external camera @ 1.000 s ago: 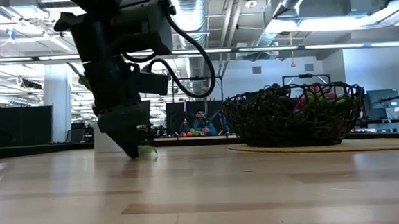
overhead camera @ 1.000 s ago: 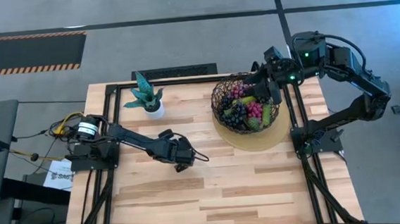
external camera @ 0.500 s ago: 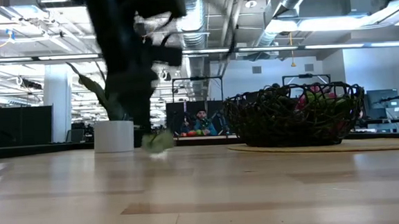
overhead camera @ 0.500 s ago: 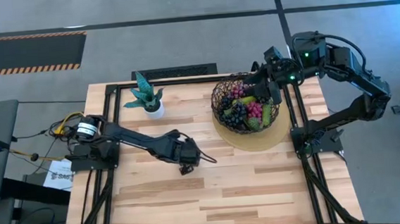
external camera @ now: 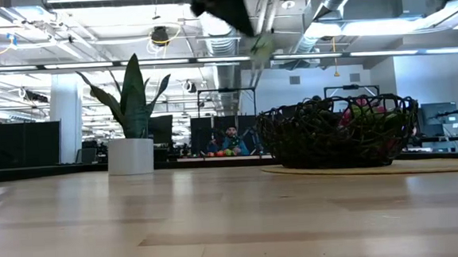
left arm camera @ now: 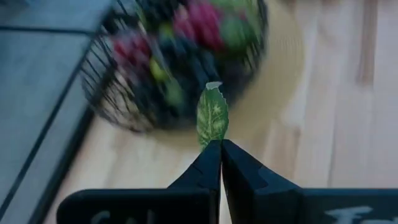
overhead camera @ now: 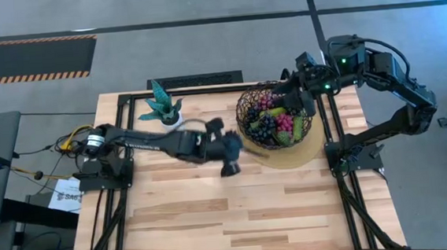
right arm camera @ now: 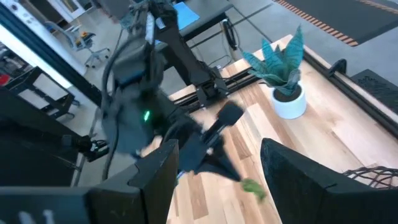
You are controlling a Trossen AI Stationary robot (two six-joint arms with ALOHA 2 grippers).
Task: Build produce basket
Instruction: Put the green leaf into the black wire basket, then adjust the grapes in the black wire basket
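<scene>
I'm carrying a small, flat green leaf (left arm camera: pixel 212 117) pinched in my left gripper (left arm camera: pixel 221 149), jaws fully closed on its stem, toward the round dark open-weave wire basket (overhead camera: pixel 276 115) at the worktop's far right corner (already heaped with glossy grapes). Next: position over the rim, release. Right gripper (right arm camera: pixel 214 163) waits open above the basket.

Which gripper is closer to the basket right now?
Right. The right gripper hangs open over the basket at its far right rim. The left gripper, shut on a small green leaf, is just off the basket's left side.
</scene>
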